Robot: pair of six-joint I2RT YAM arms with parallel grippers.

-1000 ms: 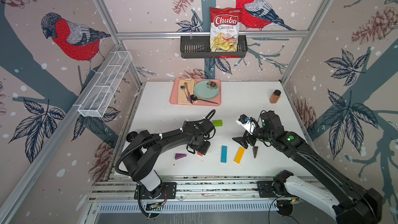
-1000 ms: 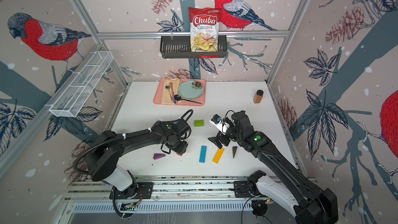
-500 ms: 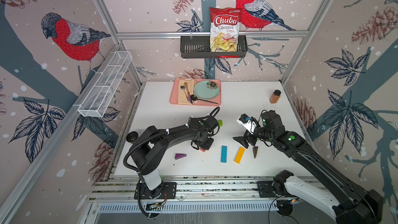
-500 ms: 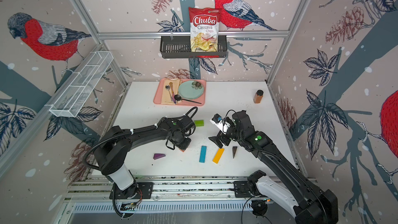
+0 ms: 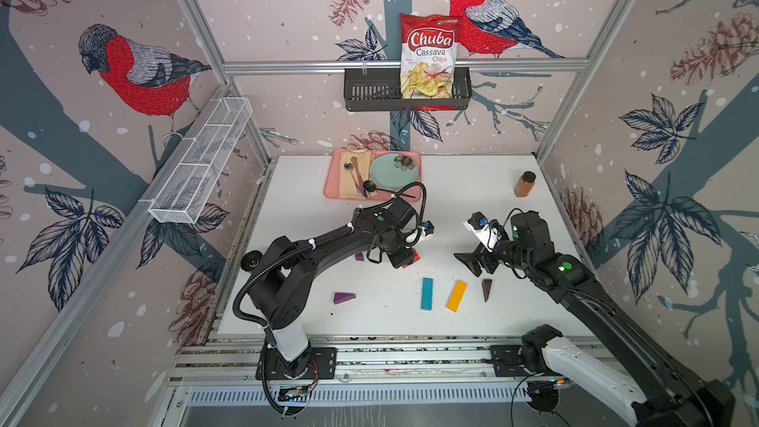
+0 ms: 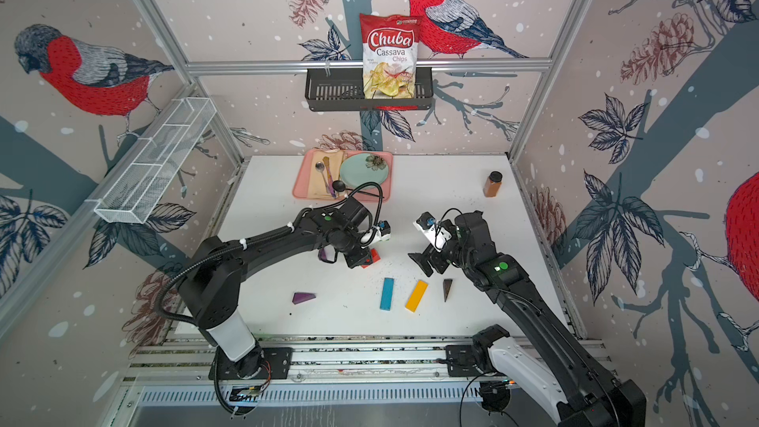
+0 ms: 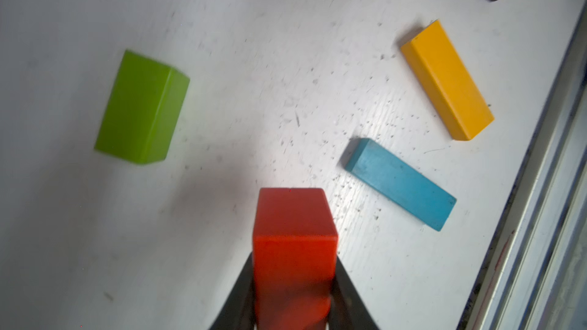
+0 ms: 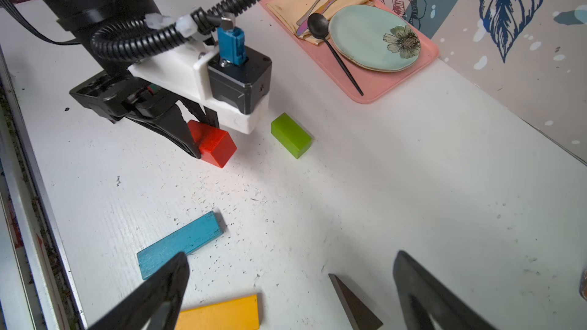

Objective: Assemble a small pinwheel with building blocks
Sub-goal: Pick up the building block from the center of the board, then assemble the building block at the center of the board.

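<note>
A blue wooden bar [image 5: 427,293] lies just left of a yellow wooden bar [image 5: 456,295], with a dark brown wooden wedge [image 5: 486,288] to its right and a purple wooden wedge [image 5: 344,297] well left. Behind them the left claw [image 7: 294,260] holds a red wooden brick [image 8: 212,142], with a green wooden brick [image 8: 290,134] nearby.

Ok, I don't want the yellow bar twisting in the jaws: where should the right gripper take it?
Across its two long sides at mid-length, from straight above. The yellow bar lies flat, and bare table shows between it and the blue bar and the brown wedge, likely room for a finger each side. The right gripper is open.
</note>
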